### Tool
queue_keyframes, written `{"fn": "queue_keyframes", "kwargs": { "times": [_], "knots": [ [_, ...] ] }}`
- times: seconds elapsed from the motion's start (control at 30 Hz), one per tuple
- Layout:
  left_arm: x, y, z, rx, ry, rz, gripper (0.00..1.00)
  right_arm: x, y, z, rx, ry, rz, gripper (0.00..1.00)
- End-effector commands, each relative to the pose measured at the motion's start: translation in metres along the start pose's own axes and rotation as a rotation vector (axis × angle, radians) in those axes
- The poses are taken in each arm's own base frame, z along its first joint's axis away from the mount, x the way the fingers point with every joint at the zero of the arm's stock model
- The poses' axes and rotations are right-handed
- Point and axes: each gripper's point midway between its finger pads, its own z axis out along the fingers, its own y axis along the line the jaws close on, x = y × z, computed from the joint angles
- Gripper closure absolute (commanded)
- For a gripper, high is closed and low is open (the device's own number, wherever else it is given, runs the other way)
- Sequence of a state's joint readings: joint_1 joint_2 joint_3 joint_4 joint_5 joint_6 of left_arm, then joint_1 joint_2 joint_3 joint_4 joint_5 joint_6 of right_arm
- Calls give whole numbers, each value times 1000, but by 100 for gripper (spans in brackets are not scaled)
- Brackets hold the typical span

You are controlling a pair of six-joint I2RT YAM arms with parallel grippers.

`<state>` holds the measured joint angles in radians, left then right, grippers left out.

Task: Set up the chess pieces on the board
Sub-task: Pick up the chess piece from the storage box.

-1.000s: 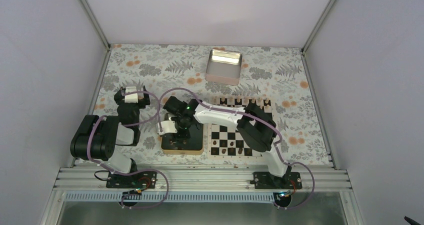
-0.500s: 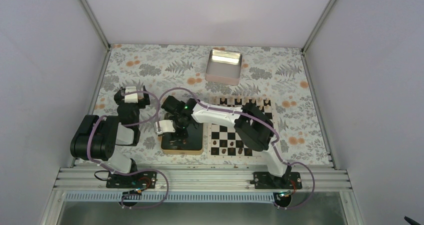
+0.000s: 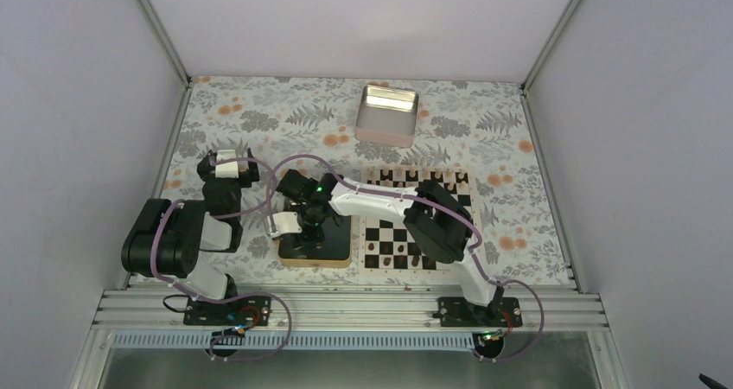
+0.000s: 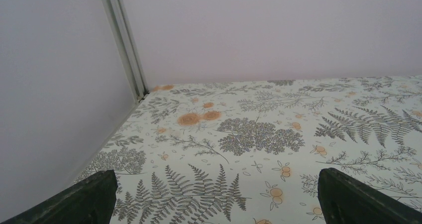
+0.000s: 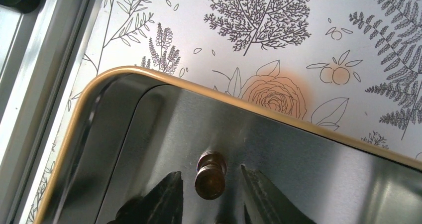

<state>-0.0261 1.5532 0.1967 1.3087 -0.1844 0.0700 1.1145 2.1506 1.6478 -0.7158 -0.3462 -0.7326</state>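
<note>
**Right gripper**. Reached across over the tray, which sat just left of the board. It pointed down into the tray. Jaws were apart, one finger on each side of a dark piece resting on the tray floor. A gap showed on both sides, so nothing was gripped. Whether the piece stood or lay could not be told. Judged purpose: straddling the piece so that closing would pinch it across its narrow body.

**Left gripper**. Parked near the left wall, well above the flowered table. Jaws were wide apart with nothing between them. Judged purpose: held out of the right arm's way.

**Pieces**. Several dark ones stood on the board's near rows. More showed along its far edge, too small to name. The right arm hid part of the board.

**Tin**. Sat beyond the board, well apart from it. Its inside showed only glare.

**Status, judged.** The board was partly set, and stock was in the tray. The step in hand was picking up one piece to carry to its square.
</note>
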Motion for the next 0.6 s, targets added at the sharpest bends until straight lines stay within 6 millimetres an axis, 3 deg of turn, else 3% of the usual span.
{"fn": "queue_keyframes", "kwargs": {
  "times": [0.0, 0.37, 0.57],
  "knots": [
    [-8, -2, -1, 7, -40, -2, 0, -2, 8, 13, -23, 9, -22, 72],
    [-8, -2, -1, 8, -39, -2, 0, -1, 9, 18, -29, 12, -24, 78],
    [-8, -2, -1, 8, -39, -1, 0, -13, 6, -3, -10, -33, -32, 88]
  ]
}}
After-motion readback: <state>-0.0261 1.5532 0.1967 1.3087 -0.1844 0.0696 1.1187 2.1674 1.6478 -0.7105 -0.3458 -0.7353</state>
